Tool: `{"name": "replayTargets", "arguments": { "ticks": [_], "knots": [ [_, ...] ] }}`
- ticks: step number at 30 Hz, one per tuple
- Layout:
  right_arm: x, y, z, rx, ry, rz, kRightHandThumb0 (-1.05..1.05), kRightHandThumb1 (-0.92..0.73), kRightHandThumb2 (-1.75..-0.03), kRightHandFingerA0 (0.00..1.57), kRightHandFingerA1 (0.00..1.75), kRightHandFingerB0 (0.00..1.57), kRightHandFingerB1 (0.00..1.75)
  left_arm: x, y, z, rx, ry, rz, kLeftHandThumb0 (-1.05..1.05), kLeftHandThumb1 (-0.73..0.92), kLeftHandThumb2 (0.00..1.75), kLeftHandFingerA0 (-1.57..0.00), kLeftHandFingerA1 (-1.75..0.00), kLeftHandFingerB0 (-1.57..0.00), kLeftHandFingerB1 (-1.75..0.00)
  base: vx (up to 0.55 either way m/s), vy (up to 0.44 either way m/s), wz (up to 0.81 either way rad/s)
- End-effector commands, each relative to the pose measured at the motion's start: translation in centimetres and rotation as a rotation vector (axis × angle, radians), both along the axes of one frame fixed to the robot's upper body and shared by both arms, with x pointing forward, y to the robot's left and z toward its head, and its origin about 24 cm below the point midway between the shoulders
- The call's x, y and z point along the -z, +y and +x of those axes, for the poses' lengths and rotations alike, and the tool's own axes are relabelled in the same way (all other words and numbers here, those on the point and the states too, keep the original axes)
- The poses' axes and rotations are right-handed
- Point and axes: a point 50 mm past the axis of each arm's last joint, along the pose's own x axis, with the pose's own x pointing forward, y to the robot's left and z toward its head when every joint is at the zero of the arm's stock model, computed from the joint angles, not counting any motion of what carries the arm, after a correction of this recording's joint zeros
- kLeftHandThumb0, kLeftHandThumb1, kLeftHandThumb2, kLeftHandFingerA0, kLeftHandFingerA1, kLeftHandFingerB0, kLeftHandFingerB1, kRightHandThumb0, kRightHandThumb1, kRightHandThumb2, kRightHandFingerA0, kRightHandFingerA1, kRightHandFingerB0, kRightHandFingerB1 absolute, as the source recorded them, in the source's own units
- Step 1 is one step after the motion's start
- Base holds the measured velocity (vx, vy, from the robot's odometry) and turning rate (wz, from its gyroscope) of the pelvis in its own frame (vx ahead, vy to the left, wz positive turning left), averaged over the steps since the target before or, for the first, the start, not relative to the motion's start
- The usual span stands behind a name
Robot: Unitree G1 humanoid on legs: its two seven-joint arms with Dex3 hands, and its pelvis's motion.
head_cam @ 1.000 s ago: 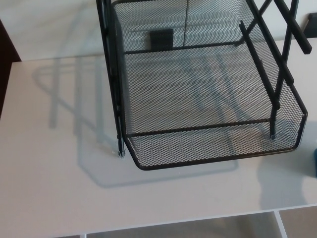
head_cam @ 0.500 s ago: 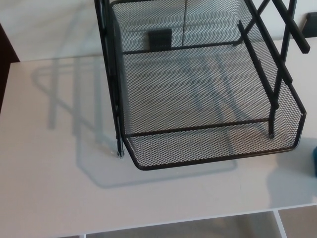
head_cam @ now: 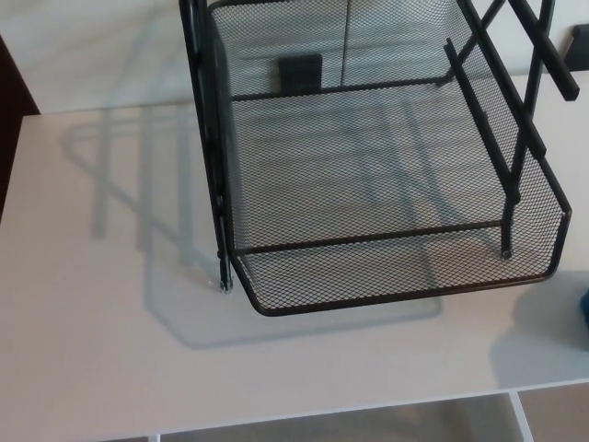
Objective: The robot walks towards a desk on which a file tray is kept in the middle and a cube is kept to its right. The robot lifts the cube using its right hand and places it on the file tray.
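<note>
File tray [head_cam: 396, 276]: black all over, fine diamond wire mesh with solid black rails. Table [head_cam: 101, 350]: plain off-white, crossed by soft grey-blue shadow stripes beside the tray. Cube [head_cam: 586, 309]: only a blue sliver shows at the right edge.

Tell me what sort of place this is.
Probably an office or study workspace. A black mesh file tray stands on a plain white desk, the kind used for sorting papers. A sliver of a blue cube shows at the right edge.
</note>
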Motion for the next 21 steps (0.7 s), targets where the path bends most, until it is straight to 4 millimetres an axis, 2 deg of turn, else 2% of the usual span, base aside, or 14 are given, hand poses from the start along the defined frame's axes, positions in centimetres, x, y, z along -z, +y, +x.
{"name": "replayTargets", "arguments": {
  "ticks": [1,2,3,4,6,8,9,11,13,14,15,16,19,21],
  "knots": [
    [4.2,-0.2,-1.3,-0.055,-0.073,-0.123,-0.45,-0.62,-0.59,0.24,0.59,0.0,0.25,-0.1,0.4,-0.6,-0.032,0.027,0.004,-0.56,0.68,0.97,-0.58,-0.92,-0.63,-0.89,0.0,0.0,0.0],
    [4.8,-0.1,-1.4,-0.073,-0.144,-0.116,-0.39,-0.63,-0.58,0.46,1.03,0.08,0.27,-0.1,0.4,-0.6,-0.033,0.026,0.004,-0.53,0.62,1.18,-0.51,-0.8,-0.53,-0.78,0.0,0.0,0.0],
    [5.4,0.1,-1.6,-0.108,-0.229,-0.123,-0.44,-0.58,-0.76,0.73,1.19,0.14,0.37,0.0,0.4,-0.6,-0.05,0.026,0.002,-0.56,0.69,0.96,-0.45,-0.86,-0.45,-0.77,0.0,0.0,0.0],
    [5.5,0.1,-1.7,-0.121,-0.256,-0.128,-0.44,-0.58,-0.76,0.73,1.19,0.14,0.37,0.0,0.4,-0.6,-0.057,0.026,0.002,-0.56,0.69,0.96,-0.45,-0.86,-0.45,-0.77,0.0,0.0,0.0],
    [6.5,0.3,-1.9,-0.168,-0.452,-0.114,-0.23,-0.74,-0.66,0.89,1.62,0.63,0.46,0.0,0.2,-0.4,-0.036,0.02,0.006,-0.57,0.67,0.96,-0.59,-1.21,-0.58,-0.99,0.0,0.0,0.0],
    [6.4,0.2,-1.8,-0.184,-0.494,-0.096,-0.23,-0.71,-0.65,0.9,1.65,0.73,0.53,0.0,0.2,-0.3,-0.025,0.03,0.011,-0.56,0.7,0.94,-0.61,-1.1,-0.62,-0.97,0.0,0.0,0.0],
    [6.3,0.1,-1.8,-0.208,-0.559,-0.089,-0.32,-0.61,-0.63,0.92,1.67,0.86,0.56,0.0,0.2,-0.3,-0.029,0.029,0.007,-0.57,0.65,0.99,-0.76,-1.32,-0.72,-1.08,0.0,0.0,0.0],
    [5.6,-0.2,-1.3,-0.282,-0.678,-0.114,-0.29,-0.55,-0.56,0.83,1.75,0.95,0.74,-0.3,0.4,-0.1,-0.023,0.03,0.02,-0.56,0.61,1.18,-0.57,-0.87,-0.57,-0.82,0.0,0.0,0.0],
    [4.9,-0.8,-1.2,-0.298,-0.751,-0.087,-0.22,-0.57,-0.56,0.81,1.75,0.91,0.99,-0.3,0.4,-0.2,-0.024,0.019,0.006,-0.58,0.74,0.89,-0.22,-0.72,-0.3,-0.68,0.0,0.0,0.0],
    [4.9,-0.9,-1.2,-0.3,-0.758,-0.085,-0.22,-0.57,-0.56,0.81,1.75,0.91,0.99,-0.2,0.4,-0.2,-0.026,0.017,0.005,-0.58,0.74,0.89,-0.22,-0.72,-0.3,-0.68,0.0,0.0,0.0],
    [4.8,-1.0,-1.3,-0.302,-0.771,-0.085,-0.17,-0.59,-0.59,0.8,1.75,0.81,1.32,-0.3,0.4,-0.1,-0.022,0.018,0.007,-0.58,0.76,0.88,-0.23,-0.71,-0.31,-0.67,0.0,0.0,0.0],
    [4.4,-1.3,-1.4,-0.288,-0.797,-0.042,-0.18,-0.63,-0.6,0.82,1.75,0.82,1.33,-0.3,0.4,-0.1,-0.018,0.023,0.01,-0.52,0.63,1.18,-0.6,-0.86,-0.71,-0.9,0.0,0.0,0.0],
    [4.0,-1.6,-1.5,-0.28,-0.848,-0.03,-0.13,-0.62,-0.7,0.82,1.75,0.65,1.7,-0.3,0.5,-0.2,-0.014,0.025,0.02,-0.55,0.66,0.99,-0.38,-0.84,-0.47,-0.78,0.0,0.0,0.0],
    [3.6,-1.9,-1.5,-0.271,-0.87,-0.014,-0.13,-0.62,-0.7,0.82,1.75,0.65,1.7,-0.3,0.5,-0.2,-0.015,0.02,0.018,-0.55,0.66,0.99,-0.38,-0.84,-0.47,-0.78,0.0,0.0,0.0]
  ]
}}
